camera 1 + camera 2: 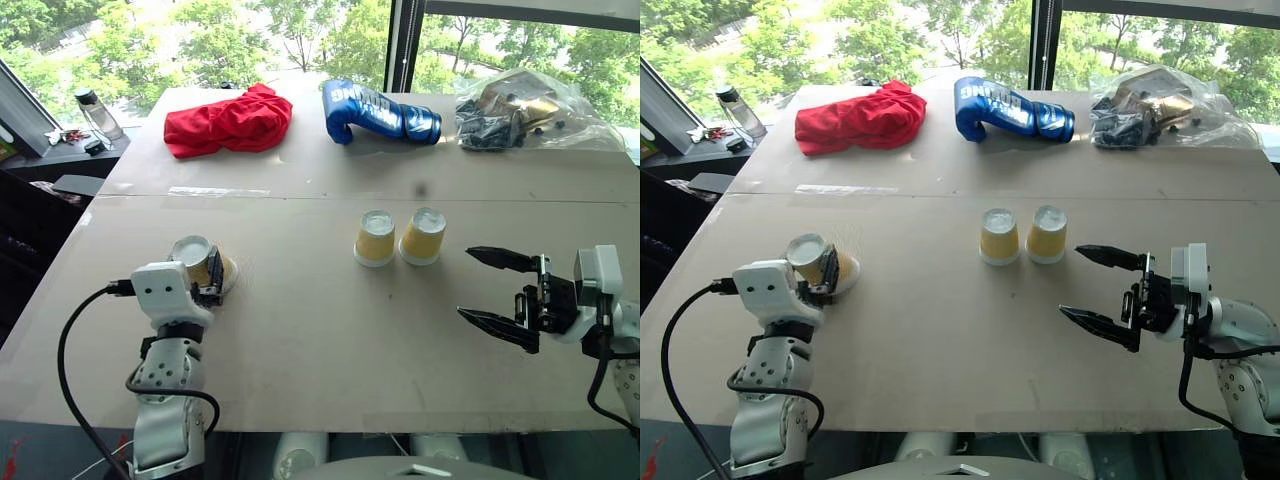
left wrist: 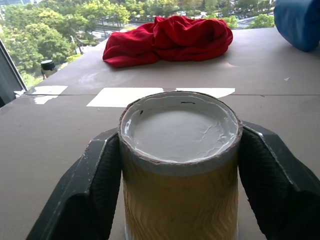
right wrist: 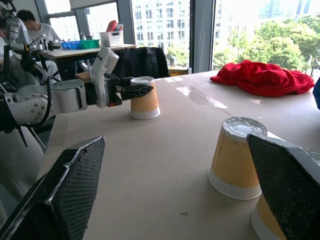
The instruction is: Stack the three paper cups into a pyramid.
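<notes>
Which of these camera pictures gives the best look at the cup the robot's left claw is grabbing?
The left wrist view: the cup sits upside down, a black finger on each side. Both eye views show it smaller, partly behind the left gripper. The right wrist view shows it from the side, farther away.
</notes>
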`<state>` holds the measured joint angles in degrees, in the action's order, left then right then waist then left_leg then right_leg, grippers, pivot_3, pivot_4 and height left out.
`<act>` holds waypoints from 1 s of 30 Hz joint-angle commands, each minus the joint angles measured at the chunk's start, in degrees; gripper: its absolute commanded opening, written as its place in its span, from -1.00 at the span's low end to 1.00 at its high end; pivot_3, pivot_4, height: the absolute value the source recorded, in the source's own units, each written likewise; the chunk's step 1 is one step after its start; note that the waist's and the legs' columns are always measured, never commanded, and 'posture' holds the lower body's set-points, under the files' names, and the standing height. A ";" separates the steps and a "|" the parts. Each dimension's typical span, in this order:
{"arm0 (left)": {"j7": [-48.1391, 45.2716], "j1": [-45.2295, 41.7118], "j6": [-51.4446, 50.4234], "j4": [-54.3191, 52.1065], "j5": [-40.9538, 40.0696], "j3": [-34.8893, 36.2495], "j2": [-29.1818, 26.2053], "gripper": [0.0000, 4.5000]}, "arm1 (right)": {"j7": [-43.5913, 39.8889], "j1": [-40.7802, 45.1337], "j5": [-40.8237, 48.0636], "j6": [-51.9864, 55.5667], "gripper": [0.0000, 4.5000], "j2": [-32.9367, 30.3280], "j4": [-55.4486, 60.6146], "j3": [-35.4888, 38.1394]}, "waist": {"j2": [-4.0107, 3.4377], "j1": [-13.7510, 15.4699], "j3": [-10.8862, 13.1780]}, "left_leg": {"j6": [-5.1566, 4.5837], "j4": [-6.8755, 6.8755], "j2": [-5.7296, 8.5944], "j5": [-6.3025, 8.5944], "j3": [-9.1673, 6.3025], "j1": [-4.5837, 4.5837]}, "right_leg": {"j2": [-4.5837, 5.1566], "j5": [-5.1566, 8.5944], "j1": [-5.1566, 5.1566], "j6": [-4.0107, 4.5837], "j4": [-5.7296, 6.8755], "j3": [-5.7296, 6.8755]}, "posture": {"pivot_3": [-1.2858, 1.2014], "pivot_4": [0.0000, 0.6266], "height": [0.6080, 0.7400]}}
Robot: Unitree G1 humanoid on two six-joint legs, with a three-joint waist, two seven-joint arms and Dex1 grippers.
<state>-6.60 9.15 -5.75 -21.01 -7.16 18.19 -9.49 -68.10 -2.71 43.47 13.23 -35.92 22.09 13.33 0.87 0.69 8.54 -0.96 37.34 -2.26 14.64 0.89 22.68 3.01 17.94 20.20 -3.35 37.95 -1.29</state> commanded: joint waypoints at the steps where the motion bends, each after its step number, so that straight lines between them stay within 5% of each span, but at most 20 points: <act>1: -0.54 -0.66 2.26 0.33 -0.72 1.36 -1.52 0.04 | 0.49 0.55 0.79 -0.13 1.00 -0.33 1.88 0.32 | 0.00 0.00 0.00 | 0.00 0.00 0.00 0.00 0.00 0.00 | 0.00 0.00 0.00 0.00 0.00 0.00 | 0.03 -0.52 1.00; 8: -4.05 -7.10 2.48 1.62 -1.09 -1.38 -5.73 0.04 | 2.00 0.39 0.51 -0.71 1.00 0.14 1.20 1.36 | 0.01 0.27 0.00 | 0.00 0.00 0.01 0.00 -0.09 0.04 | 0.00 0.00 0.00 0.00 0.01 0.11 | 0.03 -0.52 1.00; 17: -24.05 -37.60 -9.67 12.17 -14.10 -9.03 -14.47 0.04 | 3.71 -1.31 0.72 -2.26 1.00 -0.24 -3.45 8.47 | 0.05 0.07 0.04 | 0.02 0.06 0.13 -0.01 -0.11 0.07 | -0.04 -0.01 -0.04 -0.03 -0.01 0.19 | 0.03 -0.52 1.00; 21: -35.04 -49.35 -13.67 20.34 -18.03 -13.86 -14.53 0.04 | 3.62 -2.21 -0.16 -3.35 1.00 0.06 -4.26 9.39 | 0.03 -0.02 0.04 | 0.03 0.03 0.12 -0.02 -0.10 0.09 | -0.15 0.00 0.01 -0.03 -0.01 0.22 | 0.03 -0.52 1.00; 30: -52.09 -61.29 -19.08 31.42 -21.13 -21.94 -10.89 0.04 | 7.20 -6.70 -0.87 -4.77 1.00 2.45 -0.40 9.52 | 0.01 -0.16 0.08 | 0.26 0.01 0.10 -0.16 0.01 0.19 | -0.21 0.01 0.14 -0.05 -0.01 0.09 | 0.03 -0.52 1.00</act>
<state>-56.83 -50.83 -24.98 9.52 -27.74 -3.65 -20.26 -61.71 -8.98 42.38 9.67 -33.38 19.52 21.41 0.88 0.53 8.61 -0.70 37.34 -2.16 14.48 0.90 22.84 2.80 17.94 20.35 -3.39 37.95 -1.26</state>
